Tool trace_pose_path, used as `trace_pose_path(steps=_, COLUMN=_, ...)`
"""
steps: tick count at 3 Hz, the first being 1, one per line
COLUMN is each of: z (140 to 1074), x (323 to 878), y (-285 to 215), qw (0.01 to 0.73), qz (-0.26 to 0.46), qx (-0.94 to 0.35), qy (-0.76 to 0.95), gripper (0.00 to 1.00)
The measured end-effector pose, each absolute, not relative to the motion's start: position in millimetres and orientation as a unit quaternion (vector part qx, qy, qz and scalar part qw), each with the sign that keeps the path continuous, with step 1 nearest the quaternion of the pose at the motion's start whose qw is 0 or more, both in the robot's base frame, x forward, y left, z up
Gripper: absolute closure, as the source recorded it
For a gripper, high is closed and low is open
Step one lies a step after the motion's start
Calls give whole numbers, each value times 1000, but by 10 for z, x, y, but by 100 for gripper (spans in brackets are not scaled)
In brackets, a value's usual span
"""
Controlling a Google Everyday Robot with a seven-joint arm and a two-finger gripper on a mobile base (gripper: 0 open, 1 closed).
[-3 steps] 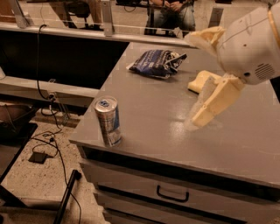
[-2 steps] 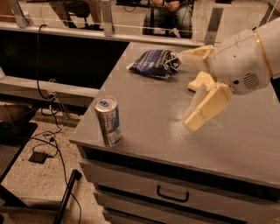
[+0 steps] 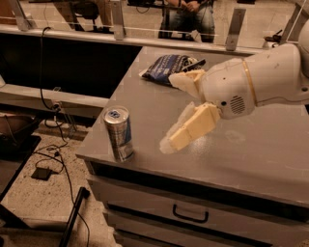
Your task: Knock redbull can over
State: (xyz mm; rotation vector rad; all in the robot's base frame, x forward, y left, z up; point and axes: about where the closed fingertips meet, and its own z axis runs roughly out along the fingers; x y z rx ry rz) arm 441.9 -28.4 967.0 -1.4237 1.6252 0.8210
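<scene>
1. Far L, on the floor: dark cables (image 3: pixel 54 159) trail over speckled ground beside the cabinet.
2. Redbull can (image 3: pixel 119 133) stands upright on the gray cabinet top (image 3: pixel 140 99), near its front-L corner and close to the front edge. The silver lid faces up and the side is blue/silver. Nothing touches it.
3. Below the top, on the cabinet front, a drawer has a dark handle (image 3: pixel 190 213).
4. Further back on the top lies a dark blue snack bag (image 3: pixel 164 67), flat and crumpled, well apart from the can.
5. Gripper (image 3: pixel 169 112) hangs over the top just R of the can, at abt can height. The pincer is spread wide w/ nothing between the cream fingers (image 3: pixel 193 128). The lower one slants down-L, its tip near the can w/ a visible gap between them. The upper one sits in front of the bag's R edge; can't tell if they touch.
6. R side: the white arm (image 3: pixel 260 79) comes in from the R edge, w/ a rounded wrist housing behind the fingers.
7. Backgrnd, top: a railing w/ metal posts (image 3: pixel 233 29), and a seated person (image 3: pixel 188 12) behind it, only partly in view.
</scene>
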Motion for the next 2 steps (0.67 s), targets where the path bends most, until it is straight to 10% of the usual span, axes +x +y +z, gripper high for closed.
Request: trace_pose_path(steps=2, z=9299, x=4426, y=64, qw=384, qz=371, qx=-573, qy=621, gripper=0)
